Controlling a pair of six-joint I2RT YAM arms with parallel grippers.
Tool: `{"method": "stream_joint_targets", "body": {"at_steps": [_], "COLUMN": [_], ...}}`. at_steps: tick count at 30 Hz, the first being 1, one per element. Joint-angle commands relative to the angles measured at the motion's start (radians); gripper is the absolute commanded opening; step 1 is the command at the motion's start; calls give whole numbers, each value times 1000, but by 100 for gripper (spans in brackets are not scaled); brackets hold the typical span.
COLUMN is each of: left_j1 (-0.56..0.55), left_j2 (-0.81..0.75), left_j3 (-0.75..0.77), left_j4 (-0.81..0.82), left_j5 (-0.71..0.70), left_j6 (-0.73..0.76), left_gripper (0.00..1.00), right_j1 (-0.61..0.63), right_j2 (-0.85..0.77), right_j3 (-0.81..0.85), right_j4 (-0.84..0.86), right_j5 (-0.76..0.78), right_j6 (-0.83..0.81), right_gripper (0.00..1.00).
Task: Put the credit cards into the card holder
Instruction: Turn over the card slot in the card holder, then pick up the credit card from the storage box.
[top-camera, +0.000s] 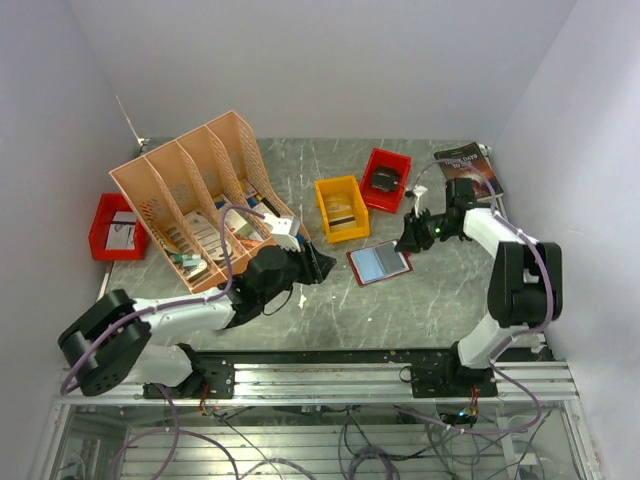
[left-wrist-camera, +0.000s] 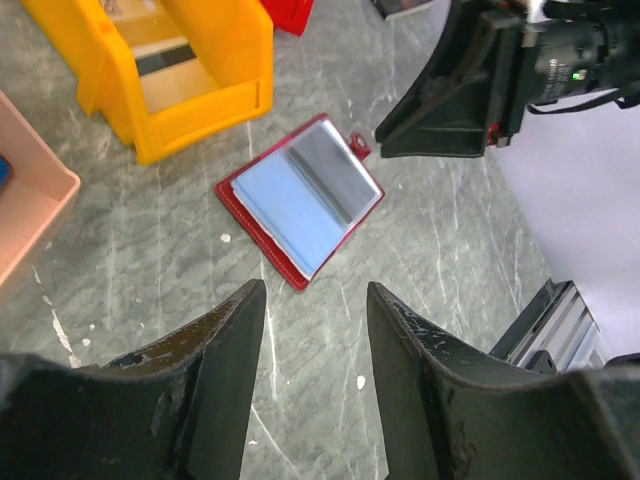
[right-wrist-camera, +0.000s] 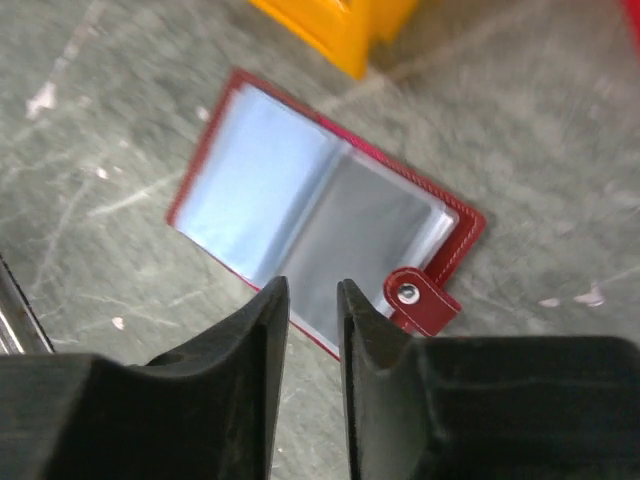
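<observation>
Two tools gape empty: left tool (left-wrist-camera: 315, 292) wide, right tool (right-wrist-camera: 312, 287) narrowly; card holder (right-wrist-camera: 300, 200) pockets' contents blurred.

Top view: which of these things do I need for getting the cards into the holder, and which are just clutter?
Job:
- card holder, lying open
- yellow bin, with what looks like a striped card inside

Lying about:
- peach rack
- left red bin
- right red bin
- book
</observation>
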Motion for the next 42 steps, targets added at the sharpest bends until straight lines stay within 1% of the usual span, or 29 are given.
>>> {"method": "stream_joint_targets", "body": {"at_steps": [1, 2, 3, 4, 5, 6, 8, 10, 12, 13, 15, 16, 17, 18, 20, 22, 24, 27, 30, 36, 42], "left_j1": [7, 9, 10, 11, 13, 15, 16, 18, 20, 19, 20, 21, 22, 23, 23, 24, 24, 25, 24, 23, 24], "left_j2": [-112, -131, -146, -158, -170, -181, -210, -251, -286, -304, -335, -351, -364, -378, -406, -431, -455, -490, -514, -530, -533], "left_j3": [45, 63, 79, 97, 109, 119, 118, 100, 79, 70, 54, 47, 40, 32, 12, -13, -30, -46, -52, -62, -74], "left_j4": [-118, -176, -225, -268, -302, -328, -360, -371, -380, -386, -410, -423, -434, -444, -457, -461, -465, -477, -493, -504, -503], "left_j5": [-62, -74, -87, -95, -99, -101, -103, -104, -104, -103, -100, -100, -100, -100, -99, -98, -104, -117, -130, -137, -139], "left_j6": [73, 91, 105, 119, 133, 141, 143, 130, 119, 116, 110, 106, 102, 97, 87, 78, 70, 66, 72, 79, 80], "left_gripper": [57, 59, 61, 62, 62, 63, 66, 70, 72, 72, 72, 72, 71, 71, 71, 71, 70, 70, 70, 70, 70], "right_j1": [2, 3, 3, 3, 4, 4, 29, 86, 151, 176, 216, 230, 242, 255, 274, 287, 303, 335, 362, 391, 416], "right_j2": [-192, -226, -262, -288, -308, -315, -293, -231, -145, -105, -20, 48, 88, 167, 294, 393, 439, 454, 474, 553, 535], "right_j3": [-18, -21, -29, -39, -43, -38, 1, 87, 190, 250, 347, 412, 480, 565, 721, 836, 881, 862, 851, 910, 841], "right_j4": [90, 93, 105, 133, 150, 151, 137, 1, -105, -125, -188, -243, -305, -376, -508, -562, -536, -431, -342, -314, -320], "right_j5": [-165, -206, -249, -289, -340, -382, -431, -375, -287, -248, -189, -160, -128, -93, -53, -38, -10, 54, 119, 227, 261], "right_j6": [-92, -181, -243, -289, -345, -401, -498, -657, -774, -785, -816, -863, -887, -905, -904, -872, -819, -732, -685, -653, -706], "right_gripper": [34, 44, 62, 81, 97, 99, 100, 99, 96, 91, 85, 81, 77, 71, 60, 54, 52, 52, 53, 53, 49]}}
